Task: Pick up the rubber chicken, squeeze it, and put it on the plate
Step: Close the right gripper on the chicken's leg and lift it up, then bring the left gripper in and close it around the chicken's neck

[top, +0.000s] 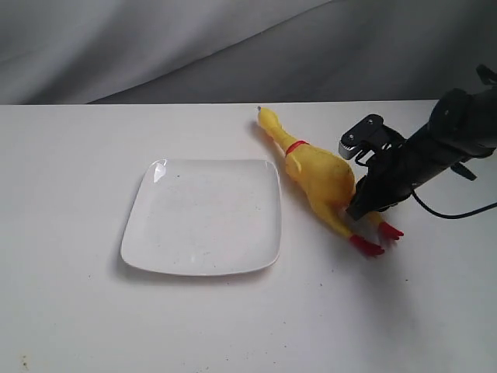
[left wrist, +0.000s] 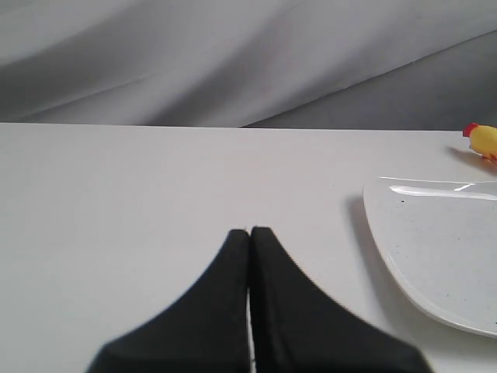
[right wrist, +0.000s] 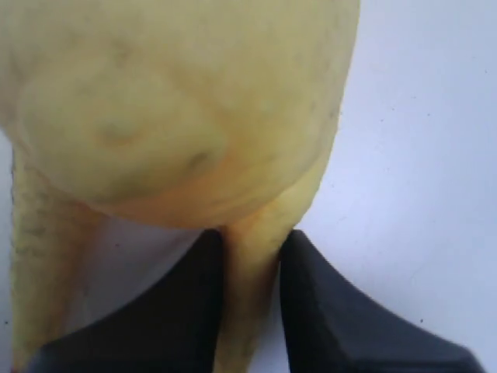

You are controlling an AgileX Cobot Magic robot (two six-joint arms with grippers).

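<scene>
The rubber chicken (top: 317, 172) lies on the table just right of the plate (top: 203, 216), head toward the back, red feet toward the front. My right gripper (top: 359, 211) is down at its leg end. In the right wrist view the black fingers are on either side of one yellow leg of the rubber chicken (right wrist: 186, 109), and the right gripper (right wrist: 250, 241) is closing on it. In the left wrist view my left gripper (left wrist: 249, 231) is shut with nothing in it, over bare table left of the plate (left wrist: 443, 256). The rubber chicken's head (left wrist: 483, 140) shows at that view's edge.
A grey cloth backdrop (top: 233, 47) hangs behind the white table's back edge. A black cable (top: 458, 214) trails from the right arm. The left arm is out of the exterior view.
</scene>
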